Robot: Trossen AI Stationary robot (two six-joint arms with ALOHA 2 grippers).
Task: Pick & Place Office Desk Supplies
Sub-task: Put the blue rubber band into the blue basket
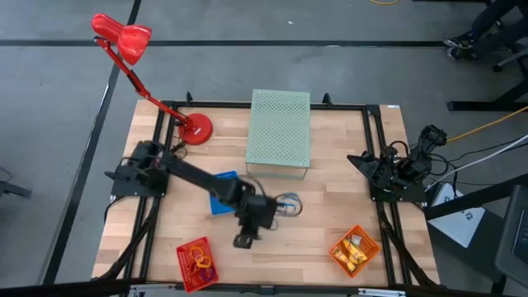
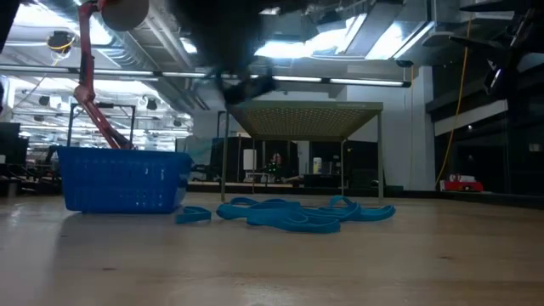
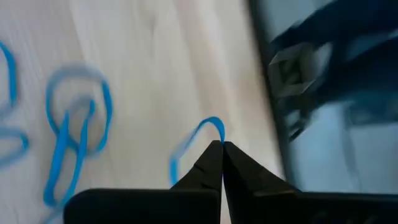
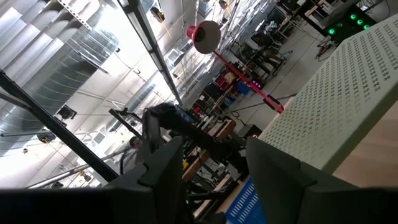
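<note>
A: Starting left of the pale green perforated box (image 1: 279, 128), what does the overhead camera give?

B: The red lamp (image 1: 124, 41), then the left arm reaching out past the blue basket (image 1: 221, 191), with the left gripper (image 1: 245, 240) in front of the box, beside the pale blue loops (image 1: 287, 204) on the tabletop (image 1: 330, 214). A red basket (image 1: 197, 262) sits front-left of the box, an orange basket (image 1: 355, 250) front-right.

A: And the gripper's fingers?

B: Overhead can't tell. The left wrist camera shows the fingers (image 3: 208, 165) pinched together on one thin blue loop (image 3: 202, 134), other loops (image 3: 74, 137) lying beside it.

A: The table-level camera?

B: It too shows the loops (image 2: 297, 212) flat in a tangle beside the blue basket (image 2: 123, 178).

A: Right of the box?

B: The right gripper (image 4: 211, 168) waits at the tabletop's edge, fingers parted, holding nothing.
</note>
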